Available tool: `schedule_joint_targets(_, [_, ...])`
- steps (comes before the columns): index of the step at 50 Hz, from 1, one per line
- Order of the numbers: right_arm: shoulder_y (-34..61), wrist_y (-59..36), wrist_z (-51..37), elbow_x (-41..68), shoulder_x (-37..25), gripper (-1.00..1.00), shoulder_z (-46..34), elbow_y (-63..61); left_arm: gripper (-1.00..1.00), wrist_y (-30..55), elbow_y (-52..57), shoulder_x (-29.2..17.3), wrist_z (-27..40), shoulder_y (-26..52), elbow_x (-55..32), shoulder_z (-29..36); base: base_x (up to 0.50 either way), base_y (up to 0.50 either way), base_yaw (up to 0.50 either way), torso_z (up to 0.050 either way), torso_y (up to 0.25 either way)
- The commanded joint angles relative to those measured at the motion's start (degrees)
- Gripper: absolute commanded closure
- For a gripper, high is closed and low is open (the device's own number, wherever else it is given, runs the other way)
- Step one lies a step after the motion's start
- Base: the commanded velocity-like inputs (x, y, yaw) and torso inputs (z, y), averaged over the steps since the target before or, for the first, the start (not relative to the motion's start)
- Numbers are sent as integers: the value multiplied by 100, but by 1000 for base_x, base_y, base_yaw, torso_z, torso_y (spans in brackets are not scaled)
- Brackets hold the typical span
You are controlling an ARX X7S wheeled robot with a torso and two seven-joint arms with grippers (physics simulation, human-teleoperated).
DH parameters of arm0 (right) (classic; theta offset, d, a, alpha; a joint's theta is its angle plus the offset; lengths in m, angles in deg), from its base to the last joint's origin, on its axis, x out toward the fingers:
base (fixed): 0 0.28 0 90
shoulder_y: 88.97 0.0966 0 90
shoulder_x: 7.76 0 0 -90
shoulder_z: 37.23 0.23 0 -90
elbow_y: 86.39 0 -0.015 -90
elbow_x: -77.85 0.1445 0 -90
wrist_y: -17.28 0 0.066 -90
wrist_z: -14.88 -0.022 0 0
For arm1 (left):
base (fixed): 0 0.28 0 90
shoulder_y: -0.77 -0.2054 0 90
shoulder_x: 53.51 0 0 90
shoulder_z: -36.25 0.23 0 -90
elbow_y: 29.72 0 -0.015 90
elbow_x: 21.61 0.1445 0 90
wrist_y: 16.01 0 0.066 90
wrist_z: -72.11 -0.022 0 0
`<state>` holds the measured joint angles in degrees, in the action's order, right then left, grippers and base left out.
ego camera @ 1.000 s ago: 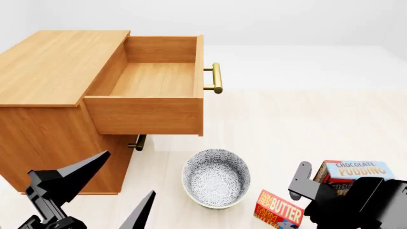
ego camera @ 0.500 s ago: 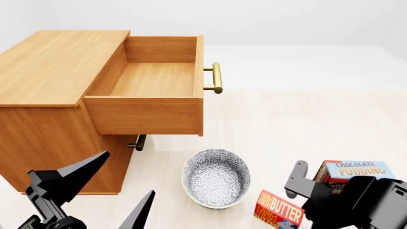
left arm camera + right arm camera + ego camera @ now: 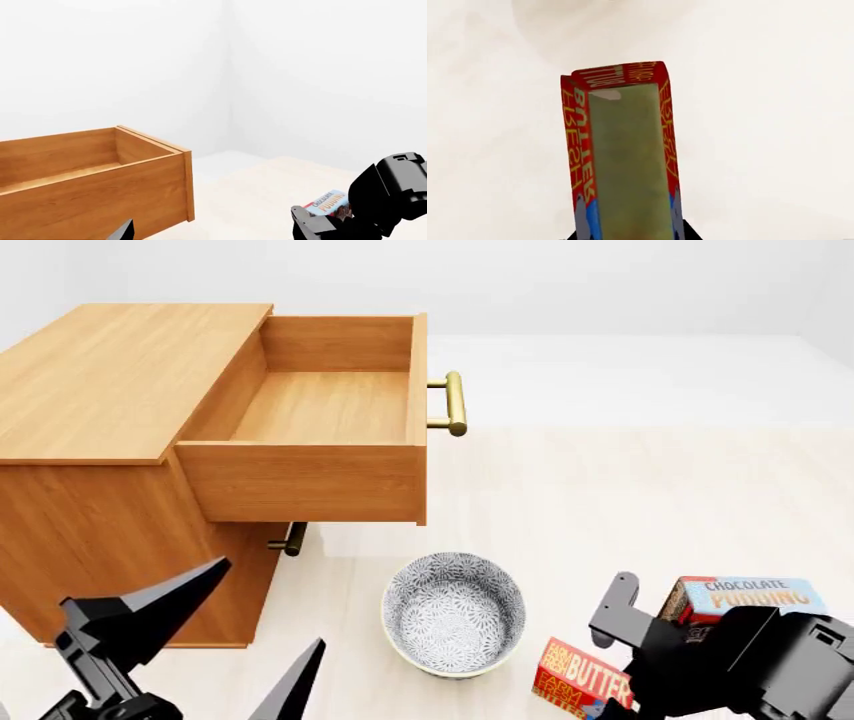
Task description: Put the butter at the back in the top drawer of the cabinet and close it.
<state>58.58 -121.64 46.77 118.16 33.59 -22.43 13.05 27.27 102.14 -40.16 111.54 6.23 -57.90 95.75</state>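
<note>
My right gripper [image 3: 627, 680] has slid leftward and a little lower over the last second, so it now covers more of the butter [image 3: 577, 670] and hides the lower edge of the chocolate pudding box [image 3: 741, 597] behind it. Nothing else has shifted: the bowl [image 3: 454, 612] sits where it was, and the top drawer [image 3: 320, 405] of the cabinet [image 3: 120, 390] stands pulled out and bare inside, its brass handle [image 3: 455, 403] facing the open floor.

The butter stands on the floor just right of the bowl. In my right wrist view the carton [image 3: 622, 155] fills the middle, narrow face toward me, running down to where my fingers must be. I judge I am closing in for the grasp, but I cannot tell how wide those fingers are spread or whether they touch the carton yet.

My left gripper [image 3: 200, 650] hangs low in front of the cabinet, its two fingers spread well apart and holding nothing.

Once the butter is gripped, the lift to the waiting drawer comes next.
</note>
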Motion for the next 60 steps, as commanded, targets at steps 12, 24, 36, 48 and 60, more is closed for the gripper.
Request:
schedule_joint_targets(12, [-14,13,-128,-195,-30,100,-22,-60,-100,5,-21,-10,-31,-87,-12,-73,0,0,0,0,0])
schedule_joint_targets(24, [58,-192,-393,-185,-383,100,3,-729,-100,29,-20,-3,-67,-109,-50,-110,0,0,0,0,0])
schedule_joint_targets(36, [550,-920,-920,271,-1518,100,402,-2894,-100,67,-81,121,-49,-189,-95,-162,0,0,0,0,0])
schedule_joint_targets(48, [1443,-1971,-1037,794,-2101,100,885,-4416,-100,376,22,81,-326,12,-342,-96,0,0,0,0,1])
schedule_joint_targets(60, [2270,-2983,-874,1076,-1926,100,1083,-5153,-100,1956,325,11,-1455,1611,-1759,-149,0,0,0,0,1])
